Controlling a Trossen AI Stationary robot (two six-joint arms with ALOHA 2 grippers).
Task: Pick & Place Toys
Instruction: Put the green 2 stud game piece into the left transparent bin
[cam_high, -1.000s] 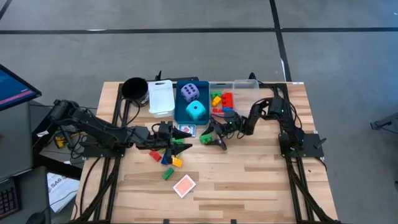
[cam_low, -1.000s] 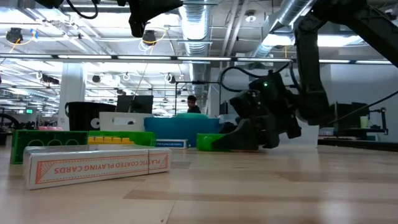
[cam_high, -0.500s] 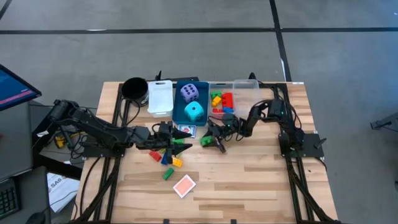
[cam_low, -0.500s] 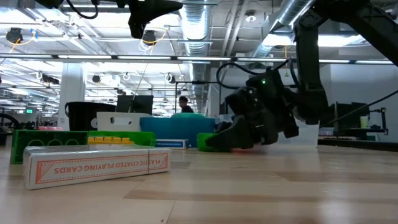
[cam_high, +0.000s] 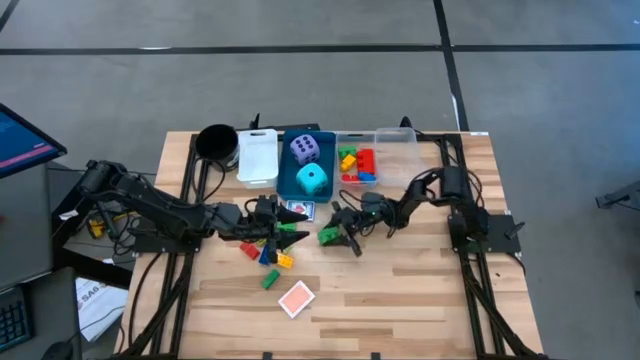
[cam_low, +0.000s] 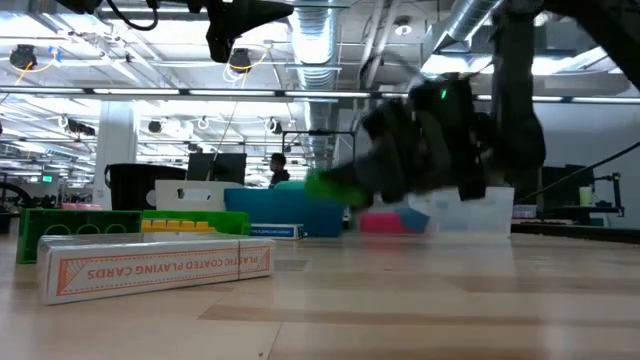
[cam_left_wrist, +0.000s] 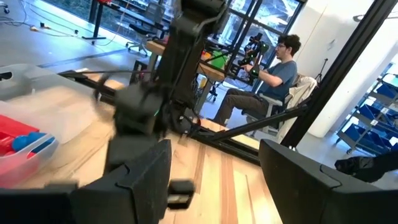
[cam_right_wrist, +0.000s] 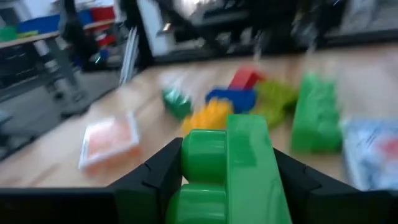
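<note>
Here, high view: right gripper (cam_high: 333, 234) pinches green brick (cam_high: 328, 235), just below blue bin (cam_high: 285, 175); left gripper (cam_high: 290, 231) spread, w/o load, beside it. Low view: brick clear of table. Right wrist view: brick fills jaws. Risk: shallow pinch, brick may slip en route to bin.

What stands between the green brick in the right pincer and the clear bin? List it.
Nothing visible. The right pincer holds the green brick lifted off the table, and bare wood lies between it and the clear bin behind it.
</note>
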